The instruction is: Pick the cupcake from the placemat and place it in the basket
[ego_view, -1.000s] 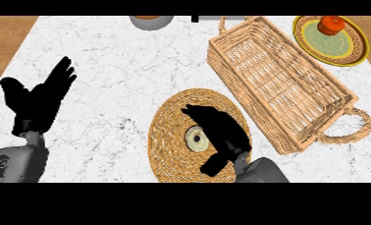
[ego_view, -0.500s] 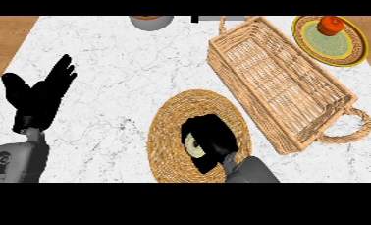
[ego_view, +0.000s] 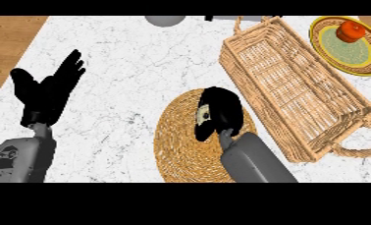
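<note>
Two hands show, and only our right hand (ego_view: 220,112) is at work: it sits over the cupcake (ego_view: 203,114) on the round woven placemat (ego_view: 181,145), fingers curled down around it so that only a pale sliver of the cake peeks out at the hand's left side. We judge this to be just after the grasp, the hand closed on the cupcake and moving it away from the mat's middle; whether the cake has left the mat we cannot tell, since the hand hides its base. Our right forearm comes up from the lower edge and leans left toward the mat's middle, wrist bent so the palm faces down. The basket (ego_view: 290,81) lies just beside the placemat to its right, long and open-topped, with its loop handle toward us, which makes for a short carry up and to the right over its near wall. Our left hand (ego_view: 47,91) rests near the left edge of the desk (ego_view: 138,57), fingers straight and spread, holding nothing. At the far right corner a yellow plate (ego_view: 326,47) carries a red thing (ego_view: 353,31), well apart from the job, and a grey bowl (ego_view: 165,20) is cut by the top edge.
</note>
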Available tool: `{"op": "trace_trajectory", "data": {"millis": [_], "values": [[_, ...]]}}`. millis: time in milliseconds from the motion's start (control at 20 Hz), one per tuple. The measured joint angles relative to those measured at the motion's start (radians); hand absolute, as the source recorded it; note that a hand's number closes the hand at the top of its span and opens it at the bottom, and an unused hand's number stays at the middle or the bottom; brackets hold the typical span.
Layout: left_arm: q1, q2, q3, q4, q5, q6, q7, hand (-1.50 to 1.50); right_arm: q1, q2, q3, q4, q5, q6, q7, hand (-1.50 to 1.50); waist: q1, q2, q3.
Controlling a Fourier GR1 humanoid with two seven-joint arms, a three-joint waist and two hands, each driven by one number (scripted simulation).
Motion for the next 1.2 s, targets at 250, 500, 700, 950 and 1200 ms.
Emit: {"op": "trace_trajectory", "data": {"millis": [250,500,700,950,1200], "values": [[-0.022,-0.022,-0.033,0.009,-0.009,-0.009,-0.004,0.0,-0.137,-0.001,0.011,0.047,-0.032,-0.143,0.221,1.5,0.052,0.008,0.001],[-0.05,-0.038,-0.055,0.02,-0.018,-0.01,-0.002,0.0,-0.275,-0.004,0.017,0.051,-0.018,-0.321,0.252,1.5,0.081,0.009,0.001],[-0.064,-0.038,-0.058,0.036,-0.024,-0.009,-0.001,0.0,-0.405,-0.006,0.024,0.087,0.056,-0.419,0.273,1.5,0.087,0.003,-0.002],[-0.072,-0.035,-0.055,0.057,-0.028,-0.009,0.0,0.0,-0.546,-0.008,0.007,0.162,0.145,-0.454,0.329,1.5,0.079,-0.004,-0.005],[-0.082,-0.035,-0.053,0.073,-0.034,-0.002,0.002,0.0,-0.691,-0.008,-0.033,0.251,0.216,-0.439,0.401,1.5,0.067,-0.009,-0.007]]}}
